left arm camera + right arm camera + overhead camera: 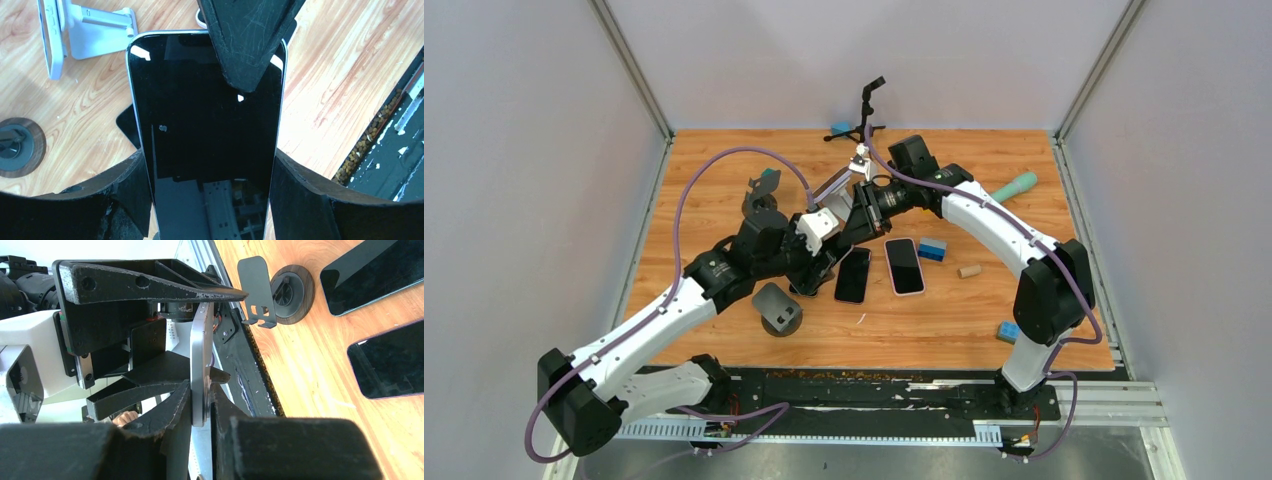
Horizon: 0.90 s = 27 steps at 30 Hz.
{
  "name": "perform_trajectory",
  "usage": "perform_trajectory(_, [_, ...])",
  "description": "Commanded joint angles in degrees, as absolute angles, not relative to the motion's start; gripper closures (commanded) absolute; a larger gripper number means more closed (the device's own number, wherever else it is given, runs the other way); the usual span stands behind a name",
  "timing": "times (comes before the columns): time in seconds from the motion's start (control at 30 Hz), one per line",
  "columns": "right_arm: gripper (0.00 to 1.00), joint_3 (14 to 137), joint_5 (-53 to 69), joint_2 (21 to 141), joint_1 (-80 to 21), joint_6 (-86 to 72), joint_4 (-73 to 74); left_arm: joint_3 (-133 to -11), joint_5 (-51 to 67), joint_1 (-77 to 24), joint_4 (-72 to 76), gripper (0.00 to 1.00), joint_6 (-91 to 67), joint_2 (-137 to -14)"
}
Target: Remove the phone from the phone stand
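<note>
And here we have it: the phone is up off the worktop, caught between both arms in the middle of the scene. The left hand grips it across its width, one finger pressed to each long edge, with the dark screen facing that wrist camera. The right hand has it as well, pinched narrow from front to back. From the right wrist we see the phone edge-on, a thin silver strip squeezed between the two black pads. In the left wrist view one right finger lies as a black wedge over the top of the screen. So both hands are clamped on the same phone.

The white phone stand sits on the wood beyond the phone's upper left corner. We see no contact between the two; the phone is clear of it. Nearer the arm bases is a black stand with a round base.

Three more phones lie flat on the worktop, side by side: one mostly hidden by the left hand, a black phone and a pink-edged phone to its right. Just beside that one is a blue block, then a cork. A teal-handled tool lies near the right arm, and a small black tripod stands at the far wall.
</note>
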<state>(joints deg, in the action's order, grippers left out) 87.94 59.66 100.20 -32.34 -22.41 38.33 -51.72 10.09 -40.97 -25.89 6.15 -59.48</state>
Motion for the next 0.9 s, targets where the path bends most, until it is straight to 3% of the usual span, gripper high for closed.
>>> perform_trajectory(0.0, [1.00,88.24,64.07,100.00,-32.17,-23.03,36.84,-53.70,7.05,-41.02,-25.22,0.39,7.12,-59.94])
perform_trajectory(0.07, [0.97,88.11,63.92,100.11,-32.02,-22.94,36.83,-54.16,6.33,-41.04,-25.49,0.50,6.58,-60.25])
perform_trajectory(0.17, [0.82,87.97,63.47,100.06,-31.71,-22.77,36.77,-54.63,6.30,-41.07,-25.63,0.72,5.86,-60.40])
perform_trajectory(0.33, [0.56,87.98,60.51,98.85,-30.89,-22.25,36.75,-54.31,6.27,-41.05,-24.74,0.91,4.37,-60.06])
perform_trajectory(0.57, [0.39,87.24,47.71,93.44,-26.62,-21.90,37.44,-52.78,6.20,-41.04,-23.24,1.00,1.86,-58.93])
perform_trajectory(0.73, [0.37,84.01,27.34,84.98,-24.45,-20.27,38.47,-51.44,7.29,-41.69,-21.76,1.00,-0.74,-59.27])
perform_trajectory(0.87, [0.37,79.54,17.74,78.13,-23.71,-19.70,38.41,-50.04,6.71,-44.44,-19.69,1.00,-2.66,-60.69])
